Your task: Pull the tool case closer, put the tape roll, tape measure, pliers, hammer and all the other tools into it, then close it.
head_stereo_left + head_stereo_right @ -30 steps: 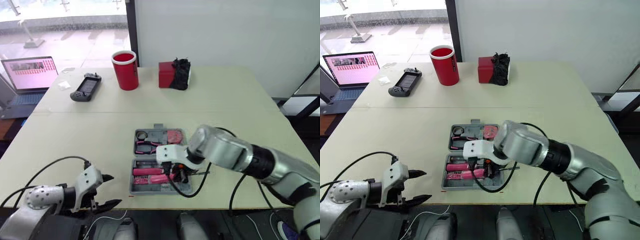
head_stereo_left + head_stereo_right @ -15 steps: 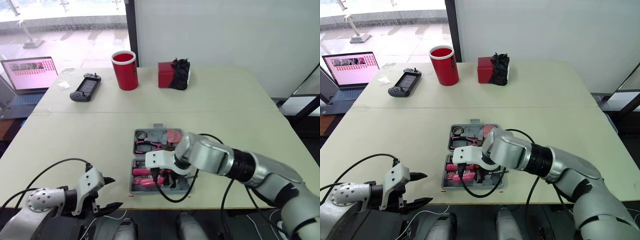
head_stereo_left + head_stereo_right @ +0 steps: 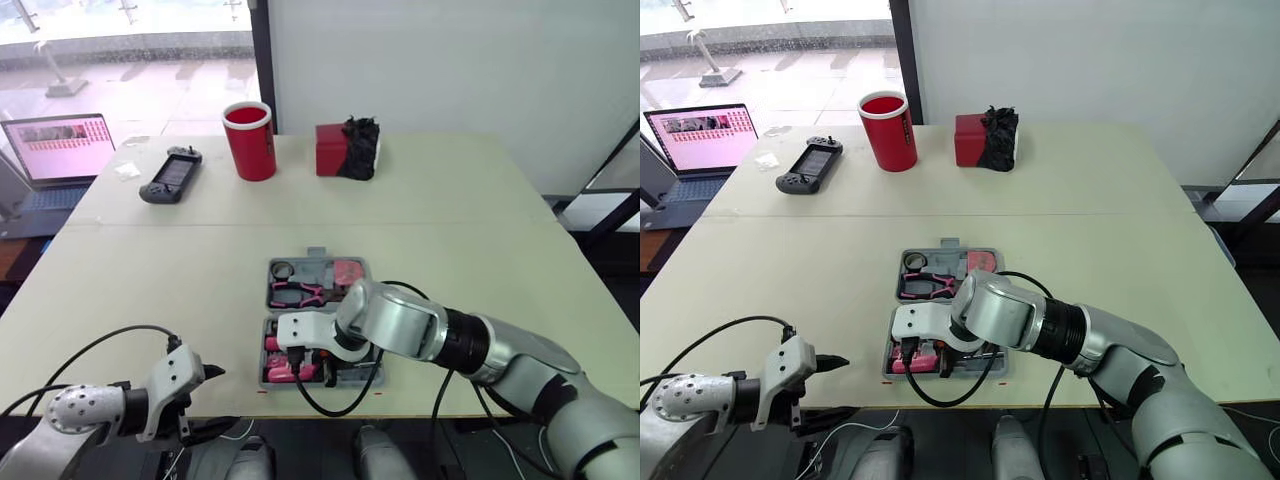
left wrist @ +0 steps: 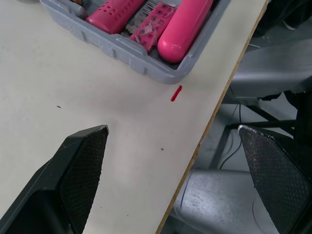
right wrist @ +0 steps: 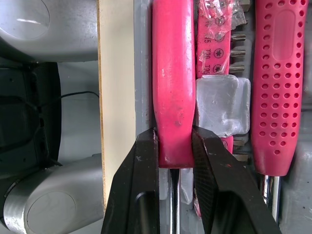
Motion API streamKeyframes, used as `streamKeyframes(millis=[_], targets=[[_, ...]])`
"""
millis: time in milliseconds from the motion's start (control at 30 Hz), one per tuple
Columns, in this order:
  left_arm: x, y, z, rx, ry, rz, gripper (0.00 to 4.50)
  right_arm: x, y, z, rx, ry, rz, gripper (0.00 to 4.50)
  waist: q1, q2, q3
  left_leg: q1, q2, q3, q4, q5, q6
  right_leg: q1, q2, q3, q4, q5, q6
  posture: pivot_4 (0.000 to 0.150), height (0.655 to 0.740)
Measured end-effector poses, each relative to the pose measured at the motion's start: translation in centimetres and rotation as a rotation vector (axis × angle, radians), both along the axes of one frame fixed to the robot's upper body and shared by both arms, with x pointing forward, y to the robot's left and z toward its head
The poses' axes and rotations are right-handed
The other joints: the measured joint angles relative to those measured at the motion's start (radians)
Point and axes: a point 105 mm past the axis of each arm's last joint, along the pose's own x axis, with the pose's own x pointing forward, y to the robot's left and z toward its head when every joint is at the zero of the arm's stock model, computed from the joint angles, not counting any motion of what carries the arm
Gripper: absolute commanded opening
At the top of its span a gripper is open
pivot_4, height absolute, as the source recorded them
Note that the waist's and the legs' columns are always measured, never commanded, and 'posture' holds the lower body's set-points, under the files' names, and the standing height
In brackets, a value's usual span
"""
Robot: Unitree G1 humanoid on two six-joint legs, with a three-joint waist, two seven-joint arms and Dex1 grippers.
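The grey tool case (image 3: 305, 266) lies open near the table's front edge. Its far half holds pliers (image 3: 295, 293), a pink tape measure (image 3: 348, 272) and a tape roll (image 3: 284, 270). My right gripper (image 5: 174, 146) is down in the near half, at the middle of its front side. It is shut on a smooth pink tool handle (image 5: 173, 87) where the handle meets its steel shaft. A dotted pink handle (image 5: 275, 97) and a bit strip (image 5: 222, 73) lie beside it. My left gripper (image 4: 173, 129) hangs open over the table's front edge, left of the case and holding nothing.
At the back of the table stand a red cup (image 3: 250, 140) and a red box with a black bundle (image 3: 345, 148). A game controller (image 3: 172, 173) and a laptop (image 3: 60, 150) sit at the far left. A red mark (image 4: 176, 93) lies by the case corner.
My right gripper has slid left across the case's near half to the middle of its front side. My left gripper has barely moved.
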Motion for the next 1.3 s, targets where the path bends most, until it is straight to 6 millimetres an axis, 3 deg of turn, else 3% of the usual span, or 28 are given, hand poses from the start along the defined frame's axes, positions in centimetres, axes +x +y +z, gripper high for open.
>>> streamKeyframes(millis=[67, 200, 233, 333, 433, 533, 700, 800, 900, 933, 1300], targets=[[-0.2, 0.1, -0.2, 0.008, 0.007, 0.000, 4.50, 0.0, 0.1, 0.0, 0.005, 0.003, -0.001, 0.40, 0.000, 0.000, 0.000, 0.000, 0.000, 0.000, 0.000, 0.000, 0.000, 0.000, 0.000, 0.000, 0.000, 0.000, 0.000, 0.150, 0.7400], [-0.1, 0.2, -0.1, 0.016, 0.003, -0.004, 4.50, 0.1, 0.3, 0.3, 0.033, -0.006, 0.002, 2.40, 0.000, 0.000, 0.000, 0.001, 0.000, 0.000, 0.000, 0.000, 0.000, 0.001, 0.000, 0.000, 0.000, -0.001, -0.001, 0.150, 0.7400], [0.0, 0.2, -0.1, 0.017, 0.000, -0.005, 4.50, 0.0, 0.4, 0.3, 0.037, -0.006, 0.007, 2.72, 0.000, 0.000, 0.000, 0.001, 0.000, 0.000, 0.000, 0.000, 0.000, 0.001, 0.000, 0.000, 0.000, -0.001, -0.001, 0.150, 0.7400], [0.1, 0.2, 0.1, 0.021, -0.006, -0.009, 4.50, -0.3, 0.4, 0.2, 0.058, 0.019, -0.005, 2.72, 0.001, 0.000, 0.000, 0.001, 0.000, 0.000, 0.000, 0.000, 0.000, 0.001, 0.000, 0.000, 0.000, -0.001, -0.001, 0.150, 0.7400], [0.4, 0.4, 0.2, 0.025, -0.014, -0.009, 4.50, -0.8, -0.1, 1.5, 0.123, 0.085, -0.051, 2.72, 0.004, 0.000, 0.000, 0.001, 0.000, 0.000, 0.000, 0.000, 0.000, 0.002, 0.000, 0.000, 0.000, -0.001, -0.001, 0.150, 0.7400], [0.8, 0.4, 0.4, 0.023, -0.030, -0.016, 4.50, -0.4, -0.9, 3.4, 0.285, 0.101, -0.084, 2.72, 0.008, -0.001, -0.001, 0.001, 0.000, 0.000, 0.001, 0.000, 0.000, 0.002, 0.000, 0.000, 0.000, -0.001, -0.001, 0.150, 0.7400], [1.5, 0.5, 0.6, 0.021, -0.039, -0.021, 4.50, -0.3, -2.1, 3.9, 0.527, 0.013, -0.064, 2.72, -0.001, -0.002, -0.002, 0.001, 0.000, 0.000, 0.000, 0.000, 0.000, 0.002, 0.000, 0.000, -0.002, -0.001, -0.001, 0.150, 0.7400], [2.2, 0.5, 1.0, 0.023, -0.060, -0.031, 4.50, -0.5, -2.2, 3.5, 0.582, -0.001, -0.033, 1.80, 0.000, -0.002, -0.002, 0.003, 0.000, 0.000, 0.000, 0.000, 0.000, 0.003, 0.000, 0.000, -0.001, -0.001, -0.001, 0.150, 0.7400], [2.7, 0.8, 1.1, 0.025, -0.060, -0.026, 4.50, -0.7, -2.5, 2.6, 0.639, 0.029, -0.026, 0.28, 0.003, -0.003, -0.002, 0.003, 0.000, 0.000, 0.001, 0.000, 0.000, 0.005, 0.000, 0.000, -0.002, -0.001, -0.001, 0.150, 0.7400], [2.9, 0.8, 1.2, 0.025, -0.064, -0.028, 4.50, -0.6, -2.5, 2.6, 0.665, 0.028, -0.030, 0.04, 0.003, -0.003, -0.002, 0.003, 0.000, 0.000, 0.001, 0.000, 0.000, 0.006, 0.000, 0.000, -0.002, -0.001, -0.001, 0.150, 0.7400], [3.6, 0.7, 2.1, 0.030, -0.074, -0.067, 4.50, 0.2, -2.5, -1.8, 0.746, 0.063, -0.090, 0.04, 0.002, -0.003, -0.002, 0.005, 0.000, 0.000, 0.001, 0.000, 0.000, 0.008, 0.000, 0.000, -0.002, 0.000, 0.000, 0.150, 0.7400]])
